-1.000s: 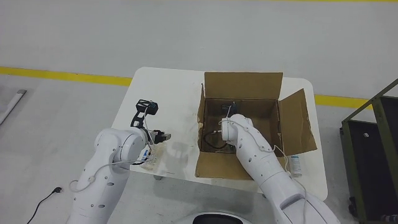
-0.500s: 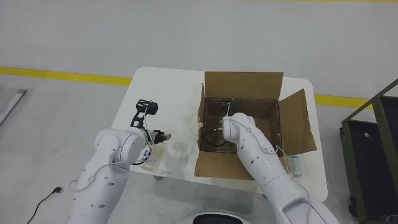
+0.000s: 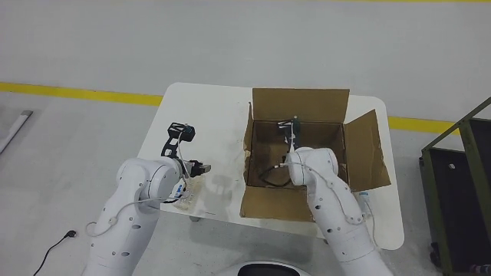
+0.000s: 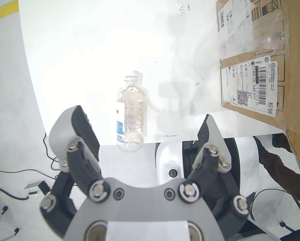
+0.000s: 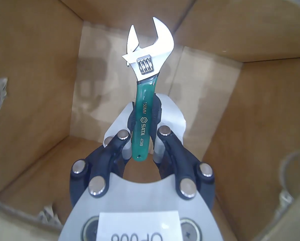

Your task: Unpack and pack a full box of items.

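Hovering over the table's near-left corner, the left gripper [image 4: 142, 116] is spread wide w/ nothing between its pads. A clear plastic bottle [image 4: 131, 111] lies on its side on the white table [image 4: 89, 38] just beneath, its base at the table's edge and its cap pointing toward the far side. The open cardboard box [image 3: 299, 103] takes up the table's right half, flaps folded outward. The right gripper [image 5: 144, 112] is down inside the box, fingers closed tight on the green handle of an adjustable wrench [image 5: 146, 58], steel head pointing away from the wrist w/ the box floor behind it. A small pale item [image 3: 364, 201] lies beside the box's right flap — too small to identify.
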Controlling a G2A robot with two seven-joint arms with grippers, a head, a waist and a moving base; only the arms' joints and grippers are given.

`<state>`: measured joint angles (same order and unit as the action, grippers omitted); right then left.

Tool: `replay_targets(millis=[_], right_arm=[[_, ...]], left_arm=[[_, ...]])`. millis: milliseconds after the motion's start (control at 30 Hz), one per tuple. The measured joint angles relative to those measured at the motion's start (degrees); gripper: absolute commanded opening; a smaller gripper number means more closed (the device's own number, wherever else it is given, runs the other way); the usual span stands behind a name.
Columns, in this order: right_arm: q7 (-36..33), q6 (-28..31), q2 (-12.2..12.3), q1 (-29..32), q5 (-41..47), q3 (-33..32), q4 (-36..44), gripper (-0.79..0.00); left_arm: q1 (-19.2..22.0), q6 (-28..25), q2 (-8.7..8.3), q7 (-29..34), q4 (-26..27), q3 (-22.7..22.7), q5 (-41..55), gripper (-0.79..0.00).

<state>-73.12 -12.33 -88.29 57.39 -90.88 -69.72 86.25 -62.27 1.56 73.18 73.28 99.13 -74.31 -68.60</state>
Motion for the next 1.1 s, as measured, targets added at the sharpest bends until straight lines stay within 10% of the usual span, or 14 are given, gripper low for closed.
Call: replay_targets(millis=[333,1100], right_arm=[[-1.0,6.8,1.2,6.1,-4.2,-3.2,14.2,-0.785],[2.8,9.9,1.7,8.9,-3.3,-5.1,19.2,-0.785]], left_arm=[[0.0,0.0,0.0,0.0,0.0,0.0,0.0,0.0],[0.0,0.0,0.0,0.0,0.0,0.0,0.0,0.0]])
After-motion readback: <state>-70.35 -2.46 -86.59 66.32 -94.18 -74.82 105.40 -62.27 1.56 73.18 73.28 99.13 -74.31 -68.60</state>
